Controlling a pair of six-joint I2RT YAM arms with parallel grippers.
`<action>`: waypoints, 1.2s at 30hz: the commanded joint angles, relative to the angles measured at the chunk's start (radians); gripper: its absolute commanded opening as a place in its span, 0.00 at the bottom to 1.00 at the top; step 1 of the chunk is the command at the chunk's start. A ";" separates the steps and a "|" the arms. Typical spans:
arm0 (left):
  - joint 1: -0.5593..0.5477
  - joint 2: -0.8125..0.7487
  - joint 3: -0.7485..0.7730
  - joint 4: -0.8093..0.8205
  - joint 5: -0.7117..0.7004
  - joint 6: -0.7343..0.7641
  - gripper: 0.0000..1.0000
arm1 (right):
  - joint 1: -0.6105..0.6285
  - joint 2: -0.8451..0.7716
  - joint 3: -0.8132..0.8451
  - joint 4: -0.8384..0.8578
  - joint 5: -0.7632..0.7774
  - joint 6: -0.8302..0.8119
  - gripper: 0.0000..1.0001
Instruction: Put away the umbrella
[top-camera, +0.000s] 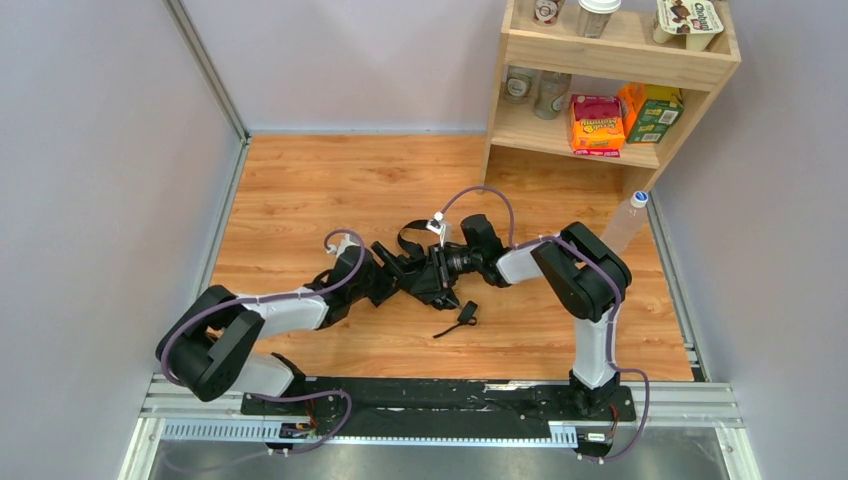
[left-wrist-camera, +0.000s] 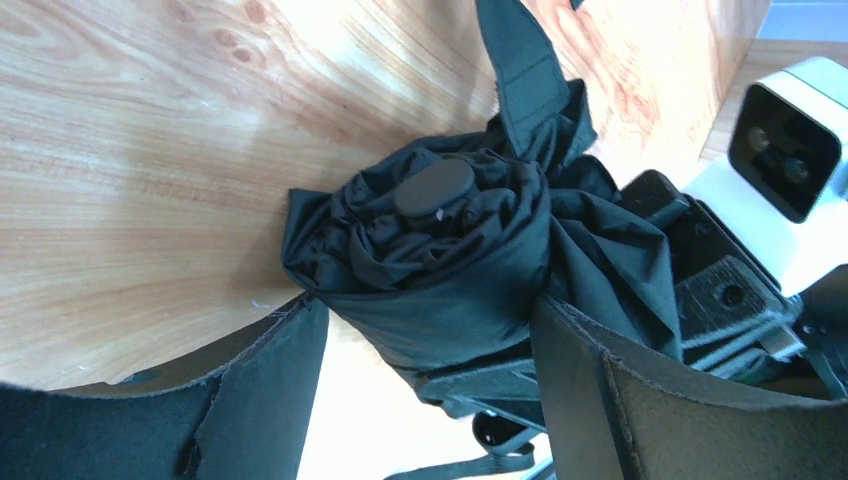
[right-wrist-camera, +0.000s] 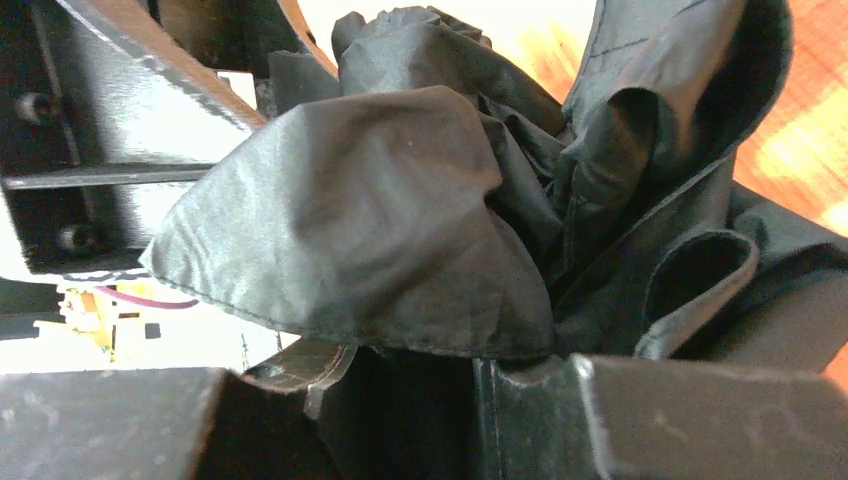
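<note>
One black fabric compact umbrella (top-camera: 428, 275) is lying collapsed and loosely bunched at the middle of one wooden desk (top-camera: 300, 190), with two robot arms meeting over it. At the far right corner, one pale wooden shelf unit (top-camera: 620, 55) is holding packets and jars on two levels. One clear plastic bottle with a blue cap (top-camera: 625, 222) is standing beside it.

The left end effector (top-camera: 388, 272) is spreading its jaws wide around the umbrella's rolled end without clamping it. The right end effector (top-camera: 452, 263) is standing partly closed and appears to be pinching a fold of the canopy.

The overhead and left wrist views are showing a thin black strap (top-camera: 460, 318) trailing on the desk just beside the bundle. The left wrist view is showing the umbrella (left-wrist-camera: 440, 260) end-on with its round black cap (left-wrist-camera: 433, 188), a wide stretch of desk showing behind it. The right wrist view is filling with crumpled fabric (right-wrist-camera: 380, 220) dropping between its own fingers (right-wrist-camera: 700, 420).
</note>
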 joint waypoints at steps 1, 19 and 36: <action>-0.001 0.074 0.050 -0.029 -0.081 -0.027 0.80 | 0.018 0.090 -0.054 -0.257 0.017 -0.017 0.00; -0.032 0.151 -0.030 -0.067 -0.043 -0.103 0.79 | 0.041 0.062 -0.048 -0.246 0.087 -0.006 0.00; -0.047 0.074 0.008 -0.287 -0.018 -0.409 0.80 | 0.046 0.070 -0.091 0.087 0.034 0.244 0.00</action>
